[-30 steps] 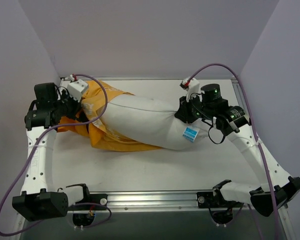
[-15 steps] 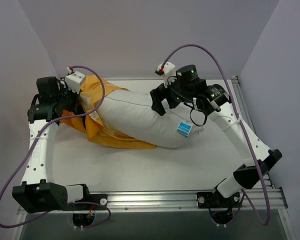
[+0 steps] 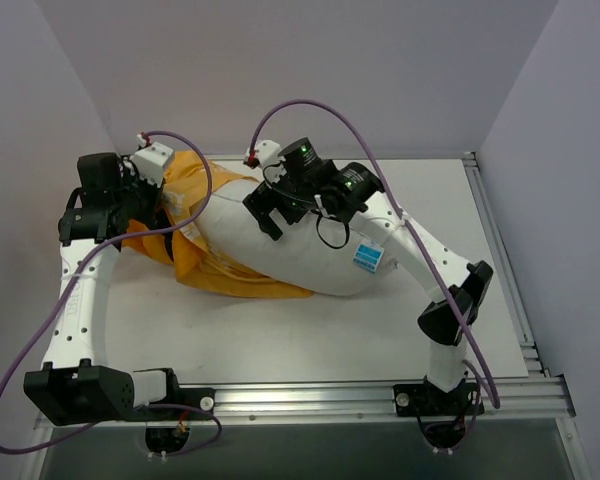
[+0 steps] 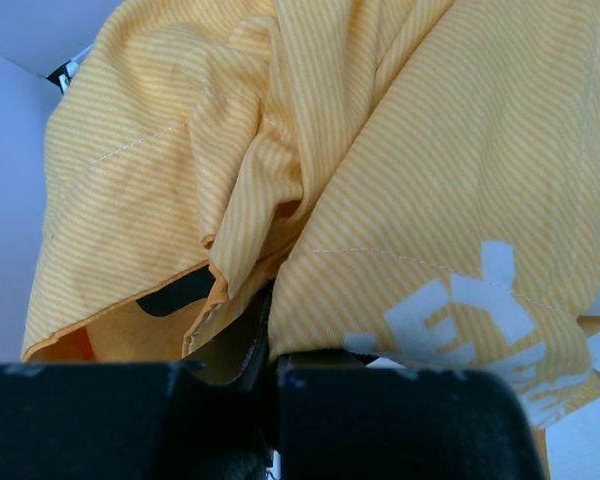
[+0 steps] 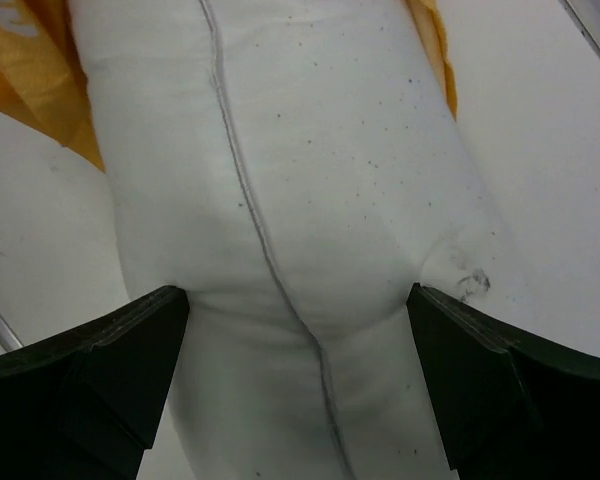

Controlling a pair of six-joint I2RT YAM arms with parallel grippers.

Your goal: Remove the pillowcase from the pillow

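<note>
Pillow [image 3: 310,250] lies across the centre of the top view on the counter [image 3: 310,335], mostly bare. Pillowcase [image 3: 195,205] is bunched over its left end, upper left of frame. Left end effector [image 4: 273,372]: fingers together, clamped on a pillowcase fold. Right end effector [image 5: 298,345]: fingers wide apart, straddling the pillow's seam mid-pillow; contact not discernible.

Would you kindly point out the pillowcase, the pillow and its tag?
pillowcase [image 4: 430,150], left wrist view, striped orange cloth above the lettering.
pillow [image 3: 300,250], top view, middle of the bare white part.
tag [image 3: 367,258], top view, its blue face.
</note>
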